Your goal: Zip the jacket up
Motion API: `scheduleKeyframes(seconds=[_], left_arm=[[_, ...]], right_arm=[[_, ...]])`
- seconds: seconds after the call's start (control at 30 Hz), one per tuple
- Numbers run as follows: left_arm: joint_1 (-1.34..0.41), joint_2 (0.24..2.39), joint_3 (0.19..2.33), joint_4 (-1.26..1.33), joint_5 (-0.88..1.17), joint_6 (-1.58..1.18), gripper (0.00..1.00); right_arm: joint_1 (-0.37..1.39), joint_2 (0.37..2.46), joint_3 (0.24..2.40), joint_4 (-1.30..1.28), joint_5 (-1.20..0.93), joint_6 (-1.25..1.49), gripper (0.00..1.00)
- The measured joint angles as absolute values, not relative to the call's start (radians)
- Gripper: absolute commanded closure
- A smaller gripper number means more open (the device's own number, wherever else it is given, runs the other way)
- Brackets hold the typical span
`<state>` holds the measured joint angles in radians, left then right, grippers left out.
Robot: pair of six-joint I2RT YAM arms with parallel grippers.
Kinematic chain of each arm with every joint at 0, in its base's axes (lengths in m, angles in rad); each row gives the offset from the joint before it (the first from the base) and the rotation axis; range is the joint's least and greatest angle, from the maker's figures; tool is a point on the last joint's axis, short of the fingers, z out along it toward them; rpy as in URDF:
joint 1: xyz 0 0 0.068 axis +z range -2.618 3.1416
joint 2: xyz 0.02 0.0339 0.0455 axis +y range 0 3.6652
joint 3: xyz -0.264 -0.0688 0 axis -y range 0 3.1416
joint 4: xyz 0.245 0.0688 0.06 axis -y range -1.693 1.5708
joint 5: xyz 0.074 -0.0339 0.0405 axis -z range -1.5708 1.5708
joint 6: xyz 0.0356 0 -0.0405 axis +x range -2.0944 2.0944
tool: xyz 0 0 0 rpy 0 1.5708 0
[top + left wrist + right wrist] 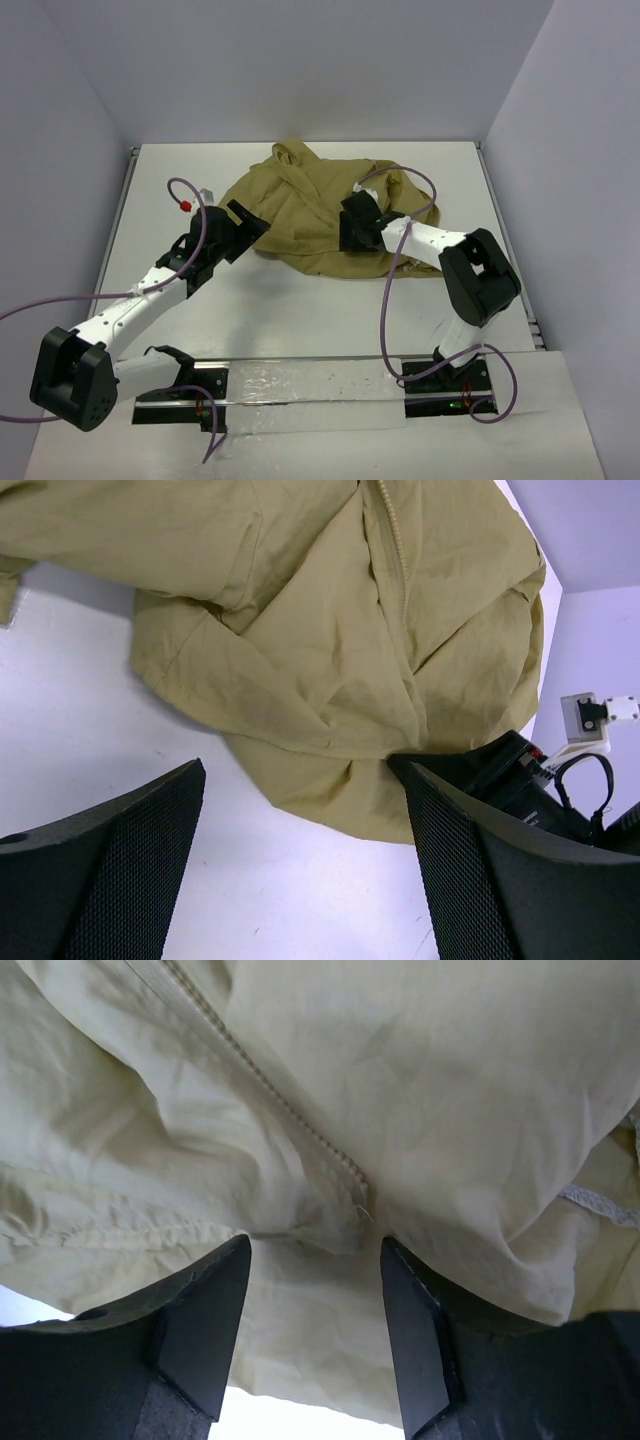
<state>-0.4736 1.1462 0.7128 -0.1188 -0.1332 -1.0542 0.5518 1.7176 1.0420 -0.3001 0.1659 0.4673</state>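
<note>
The olive-tan jacket (pixel 305 210) lies crumpled at the back middle of the white table. Its zipper line (pixel 392 535) runs down the front, and its lower end (pixel 355 1188) shows in the right wrist view. My left gripper (pixel 243 228) is open and empty at the jacket's left hem, over bare table (pixel 300 880). My right gripper (pixel 352 232) is open, its fingers (pixel 205 1320) spread over the jacket's lower hem just below the zipper's end, holding nothing. The jacket also covers the upper part of the left wrist view (pixel 300 660) and fills the right wrist view (pixel 420 1080).
A red-capped small fitting (pixel 185 204) and a grey bit sit on the left arm's wrist. Purple cables loop over both arms. The right gripper's black body (pixel 520 775) shows in the left wrist view. Grey walls close the table at back and sides.
</note>
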Motion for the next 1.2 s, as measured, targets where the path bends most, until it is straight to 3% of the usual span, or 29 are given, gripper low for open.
scheduleKeyframes(seconds=[0.17, 0.27, 0.33, 0.4, 0.5, 0.8, 1.2], left_arm=[[-0.474, 1.145, 0.711, -0.112, -0.123, -1.055, 0.13], [-0.473, 1.145, 0.711, -0.105, -0.114, -1.055, 0.13], [-0.472, 1.147, 0.711, -0.099, -0.105, -1.055, 0.13], [-0.471, 1.154, 0.711, -0.089, -0.095, -1.055, 0.13], [-0.471, 1.171, 0.711, -0.084, -0.080, -1.055, 0.12], [-0.472, 1.195, 0.711, -0.025, -0.014, -1.034, 0.11], [-0.476, 1.172, 0.733, -0.109, -0.078, -1.000, 0.12]], right_arm=[[0.552, 1.715, 1.042, -0.273, 0.173, 0.489, 0.31], [0.552, 1.701, 1.041, -0.269, 0.188, 0.493, 0.35], [0.552, 1.693, 1.042, -0.266, 0.197, 0.493, 0.44], [0.552, 1.693, 1.045, -0.262, 0.203, 0.495, 0.61], [0.552, 1.696, 1.048, -0.260, 0.208, 0.501, 0.99], [0.579, 1.688, 1.040, -0.236, 0.191, 0.533, 1.00], [0.831, 1.679, 1.038, -0.202, 0.086, 0.601, 0.98]])
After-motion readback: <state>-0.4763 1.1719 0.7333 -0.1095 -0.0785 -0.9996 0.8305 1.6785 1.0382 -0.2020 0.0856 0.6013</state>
